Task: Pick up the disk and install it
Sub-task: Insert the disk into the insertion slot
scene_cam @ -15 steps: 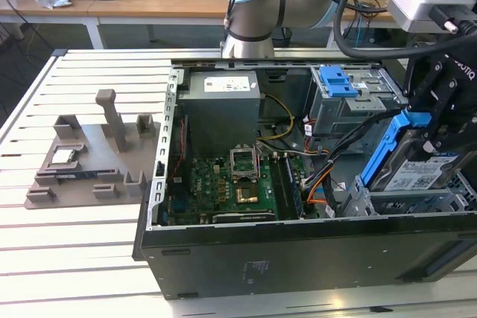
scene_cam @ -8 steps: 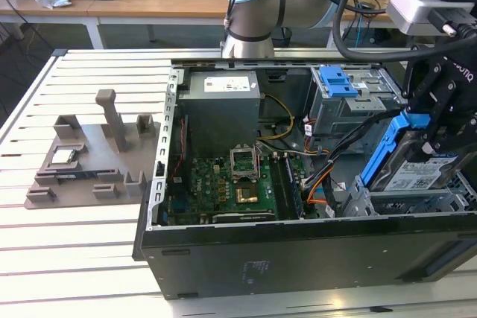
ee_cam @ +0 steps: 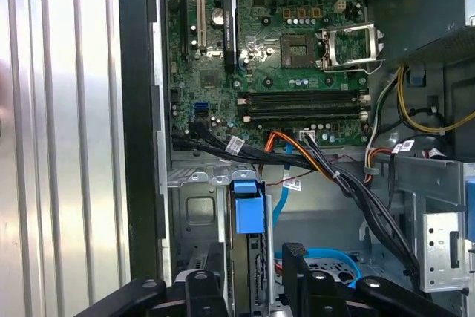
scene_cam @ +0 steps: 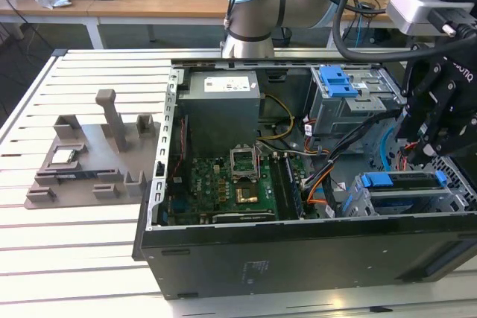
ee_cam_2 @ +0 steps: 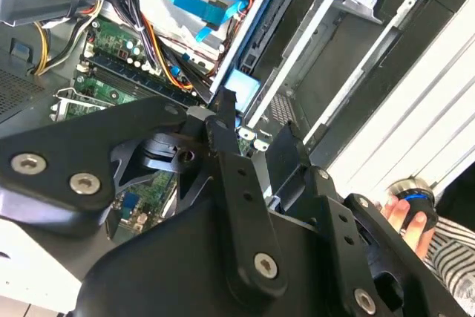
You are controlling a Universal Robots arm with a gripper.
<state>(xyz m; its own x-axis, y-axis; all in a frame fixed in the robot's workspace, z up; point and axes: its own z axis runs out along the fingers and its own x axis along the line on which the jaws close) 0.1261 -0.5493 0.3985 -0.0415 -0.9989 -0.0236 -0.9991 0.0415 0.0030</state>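
Observation:
The disk (scene_cam: 402, 182) stands on edge inside the lower drive bay at the front right corner of the open computer case, its blue rails facing up. In both wrist views its blue rail end (ee_cam: 247, 213) (ee_cam_2: 241, 88) shows in the bay slot. My gripper (scene_cam: 428, 150) hangs just above the bay with its black fingers (ee_cam: 200, 291) apart on either side of the disk's edge. The gripper (ee_cam: 249, 287) (ee_cam_2: 254, 124) is open, and nothing is clamped between its fingers.
The case holds a green motherboard (scene_cam: 223, 184), a grey power supply (scene_cam: 222, 109), cable bundles (ee_cam: 312, 165) and an upper silver cage with a blue latch (scene_cam: 335, 80). A grey fixture (scene_cam: 89, 161) with a small silver chip (scene_cam: 63, 156) sits at the exterior view's left. A person's hand (ee_cam_2: 404, 213) holds a device beside the case.

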